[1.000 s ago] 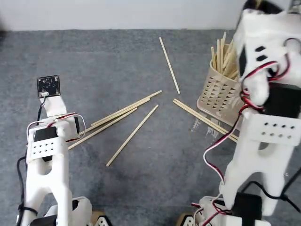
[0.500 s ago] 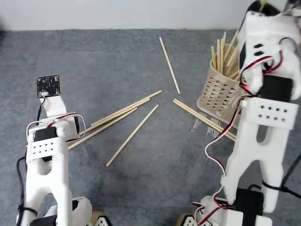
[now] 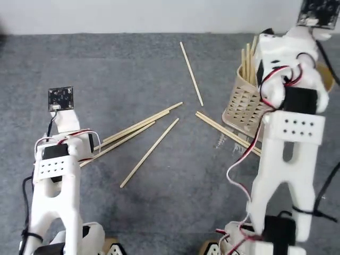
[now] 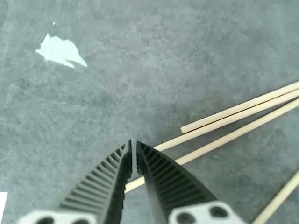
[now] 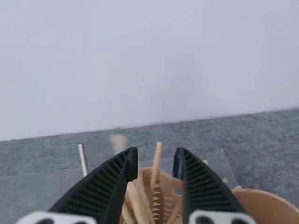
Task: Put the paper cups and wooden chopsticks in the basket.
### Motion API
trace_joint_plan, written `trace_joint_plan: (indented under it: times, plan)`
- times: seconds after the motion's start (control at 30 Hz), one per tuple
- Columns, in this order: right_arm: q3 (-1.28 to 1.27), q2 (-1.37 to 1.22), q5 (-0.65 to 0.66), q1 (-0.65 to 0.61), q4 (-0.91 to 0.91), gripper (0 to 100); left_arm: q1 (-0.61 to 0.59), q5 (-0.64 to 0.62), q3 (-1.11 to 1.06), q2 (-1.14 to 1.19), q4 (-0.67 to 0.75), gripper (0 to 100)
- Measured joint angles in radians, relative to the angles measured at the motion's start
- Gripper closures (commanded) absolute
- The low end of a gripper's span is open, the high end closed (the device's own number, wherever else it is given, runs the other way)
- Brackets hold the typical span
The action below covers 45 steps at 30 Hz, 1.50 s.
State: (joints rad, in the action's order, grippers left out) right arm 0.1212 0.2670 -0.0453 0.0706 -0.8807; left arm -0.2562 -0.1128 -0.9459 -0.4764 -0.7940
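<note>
Several wooden chopsticks lie loose on the grey mat: a fanned group [image 3: 139,126], one single [image 3: 149,152], one farther back [image 3: 190,73] and a pair [image 3: 228,133] at the foot of the basket [image 3: 245,106]. The beige slotted basket holds several upright chopsticks [image 3: 248,62]. My left gripper [image 4: 133,142] is shut and holds nothing, its tips just above the near ends of the fanned chopsticks [image 4: 243,111]. My right gripper [image 5: 155,161] is open above the basket [image 5: 154,186], with one upright chopstick [image 5: 157,161] standing in the gap between the fingers.
The left arm [image 3: 53,164] stands at the front left, the right arm [image 3: 292,122] over the basket at the right. A tan rounded rim [image 3: 325,78] shows behind the right arm. A white scrap [image 4: 60,49] lies on the mat. A pale wall [image 3: 133,16] borders the back.
The right arm has moved lower over the basket, its wrist now at the far right corner. The left arm has shifted only slightly.
</note>
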Motion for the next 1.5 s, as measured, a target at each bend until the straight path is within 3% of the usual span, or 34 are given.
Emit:
trace_joint_plan:
  times: [0.2, 0.33, 0.53, 0.63, 0.97, 1.23, 1.5]
  plan:
    - [0.002, 0.181, 0.0, -0.112, -0.258, 84.2, 0.034, -0.003, 0.002, 0.0, 0.0, 98]
    - [-0.055, 0.262, -0.051, -0.193, -0.483, 84.2, 0.08, 0.086, 0.015, 0.0, -0.005, 98]
    - [-0.284, 0.362, -0.081, -0.249, -0.583, 94.0, 0.16, 0.178, 0.149, 0.0, -0.167, 98]
    - [-0.446, 0.428, -0.084, -0.267, -0.54, 99.3, 0.172, 0.218, 0.238, 0.0, -0.245, 98]
    - [-1.045, 0.712, -0.123, -0.333, -0.224, 98.0, 0.29, 0.356, 0.493, 0.068, -0.523, 96]
    - [-1.257, 0.815, -0.146, -0.241, -0.06, 98.0, 0.364, 0.448, 0.825, 0.494, -0.649, 96]
    - [-1.392, 0.818, -0.146, -0.18, 0.147, 98.0, 0.419, 0.577, 1.3, 0.957, -0.793, 92]
